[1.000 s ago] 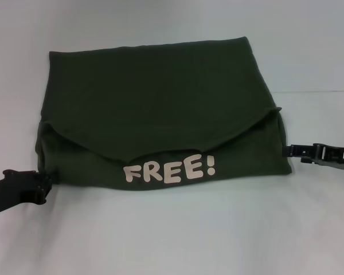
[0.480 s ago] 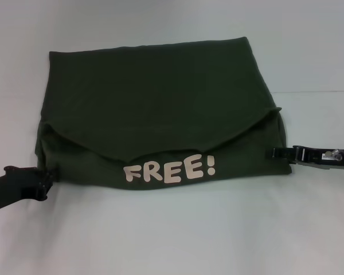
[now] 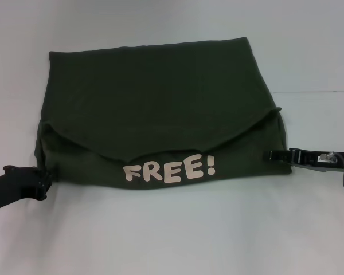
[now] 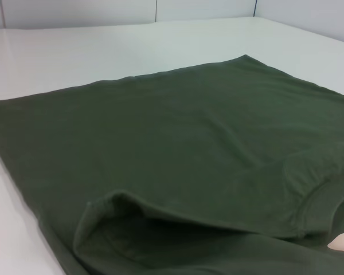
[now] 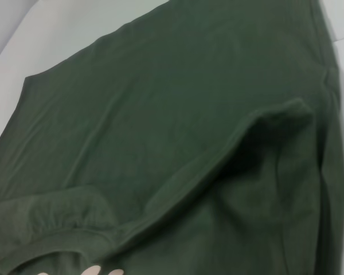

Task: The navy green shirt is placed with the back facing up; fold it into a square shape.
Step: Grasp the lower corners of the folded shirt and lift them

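Already folded: the navy green shirt [image 3: 155, 117] lay mid-table as a wide, roughly rectangular packet, its upper layer curving down over the near part, where cream lettering [image 3: 169, 170] showed.
Progress: judging by the layers, the sides seemed turned in; a final fold was likely left, since the packet was wider than deep and not yet square.
Edges: the far edge ran straight; the near edge sagged unevenly, and the flap's hem stood a little proud at both near corners.
Left gripper [image 3: 41, 184]: low on the table, touching the shirt's near left corner; whether its fingers were clamped or loose could not be told.
Right gripper [image 3: 273, 154]: at the shirt's right edge, fingers likewise unreadable.
Room: bare white table [image 3: 172, 235] lay on every side, with plenty in front.
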